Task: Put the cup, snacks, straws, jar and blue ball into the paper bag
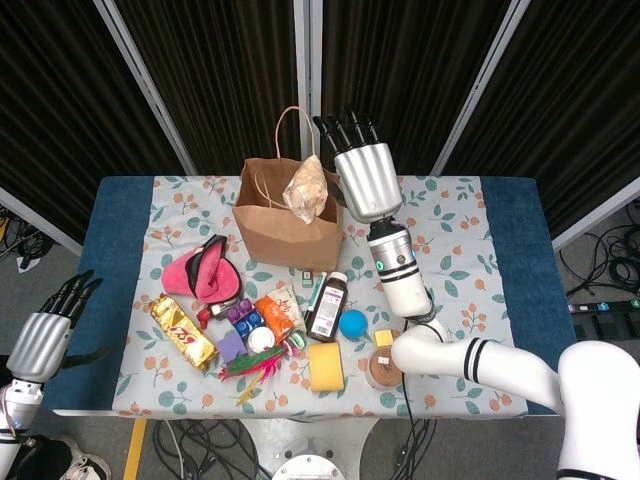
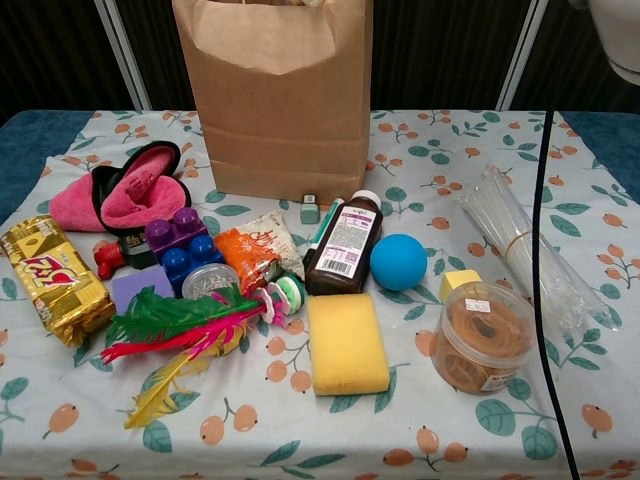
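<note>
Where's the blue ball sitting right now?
The round blue ball lies on the table in the chest view, right of centre, between the brown medicine bottle and the small yellow cube.

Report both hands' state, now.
Left hand: open, holds nothing, beside the table's edge.
Right hand: open, fingers spread, holds nothing, raised next to the paper bag; a snack packet sits in the bag's mouth.

The bag (image 2: pixel 272 100) stands at the back. Before it lie a bottle (image 2: pixel 345 245) and, to its right, the ball (image 2: pixel 398 262). The jar (image 2: pixel 484 337) sits right of the sponge (image 2: pixel 346 342) (straws (image 2: pixel 525 255) behind it).
</note>
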Controlling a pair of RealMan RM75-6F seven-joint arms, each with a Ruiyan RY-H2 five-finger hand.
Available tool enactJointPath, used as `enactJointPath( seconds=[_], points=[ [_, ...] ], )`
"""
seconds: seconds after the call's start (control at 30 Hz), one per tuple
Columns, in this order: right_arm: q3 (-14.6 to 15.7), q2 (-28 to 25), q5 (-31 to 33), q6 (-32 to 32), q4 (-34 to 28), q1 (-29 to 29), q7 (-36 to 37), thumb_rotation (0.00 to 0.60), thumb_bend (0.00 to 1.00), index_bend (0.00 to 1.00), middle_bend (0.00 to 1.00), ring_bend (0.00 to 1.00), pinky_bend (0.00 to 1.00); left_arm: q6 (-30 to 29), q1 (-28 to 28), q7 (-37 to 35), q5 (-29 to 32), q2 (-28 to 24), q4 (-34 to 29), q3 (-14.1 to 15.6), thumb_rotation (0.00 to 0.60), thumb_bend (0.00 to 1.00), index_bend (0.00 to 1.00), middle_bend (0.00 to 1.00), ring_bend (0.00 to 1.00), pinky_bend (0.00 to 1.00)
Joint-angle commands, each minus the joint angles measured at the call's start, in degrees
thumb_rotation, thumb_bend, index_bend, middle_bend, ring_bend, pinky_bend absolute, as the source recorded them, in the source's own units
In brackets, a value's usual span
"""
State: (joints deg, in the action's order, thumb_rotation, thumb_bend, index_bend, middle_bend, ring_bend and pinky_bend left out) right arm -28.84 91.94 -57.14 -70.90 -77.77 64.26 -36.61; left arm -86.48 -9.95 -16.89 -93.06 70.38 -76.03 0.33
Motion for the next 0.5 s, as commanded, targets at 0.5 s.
enactJointPath(
  seconds=[0.5],
  points=[
    [-0.24,13.85,4.41,9.68,25.40,10.97,-2.01,0.600,0.11,0.10,0.14,0.03,0.08,2.55,-1.37,-3.00,2.97,-0.68,2.55,-1.87,0.600,0.11,0.09,0.11,0.06,0.22]
  ],
)
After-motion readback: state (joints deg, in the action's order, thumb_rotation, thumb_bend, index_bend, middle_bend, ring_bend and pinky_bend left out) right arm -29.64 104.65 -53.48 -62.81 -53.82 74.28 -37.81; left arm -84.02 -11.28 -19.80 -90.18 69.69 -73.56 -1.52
